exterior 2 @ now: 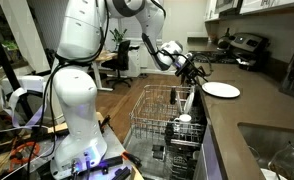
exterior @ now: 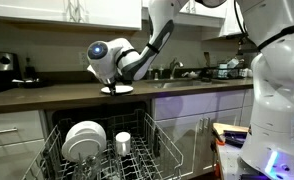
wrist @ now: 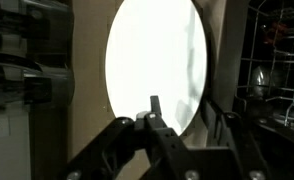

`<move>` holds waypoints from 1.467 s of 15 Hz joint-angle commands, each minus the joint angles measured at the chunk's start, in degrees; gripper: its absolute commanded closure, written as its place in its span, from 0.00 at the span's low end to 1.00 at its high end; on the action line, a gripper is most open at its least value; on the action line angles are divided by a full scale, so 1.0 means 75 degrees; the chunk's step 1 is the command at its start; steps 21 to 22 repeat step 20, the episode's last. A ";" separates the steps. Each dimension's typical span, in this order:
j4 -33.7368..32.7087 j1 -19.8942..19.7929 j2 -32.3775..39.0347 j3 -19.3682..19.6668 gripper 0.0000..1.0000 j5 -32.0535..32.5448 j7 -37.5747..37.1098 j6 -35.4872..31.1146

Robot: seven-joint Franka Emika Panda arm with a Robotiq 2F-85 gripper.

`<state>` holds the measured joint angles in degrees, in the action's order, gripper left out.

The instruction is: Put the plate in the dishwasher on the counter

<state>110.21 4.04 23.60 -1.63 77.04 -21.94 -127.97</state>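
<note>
Your pincer [wrist: 167, 122] looks released. Its jaws are spread with the plate's rim between them, and it sits low at the plate's near rim, probably because a shallow rim only takes a flat approach. The plate [wrist: 152, 60] lies flat at twelve o'clock from it on the dark surface [exterior 2: 249, 110], close to the front edge, so the task seems nearly done. Farther off, the dishwasher [exterior: 152, 140] stands open at six o'clock below the plate, its rack [exterior: 57, 150] holding other dishes. Any retreat should be straight back, so that no jaw drags the rim over the edge.
</note>
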 commanded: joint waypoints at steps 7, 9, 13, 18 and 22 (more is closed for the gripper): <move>0.0654 0.0039 -0.1198 -0.0526 0.21 -0.0779 0.0482 -0.0998; 0.0843 0.0161 -0.1540 -0.0635 0.08 -0.1064 0.0693 -0.0980; 0.1199 0.0494 -0.2232 -0.0854 0.00 -0.1329 0.0924 -0.0735; 0.0841 0.0513 -0.1768 -0.0711 0.00 -0.1098 0.0579 -0.0785; 0.0840 0.0508 -0.1731 -0.0687 0.00 -0.1097 0.0578 -0.0785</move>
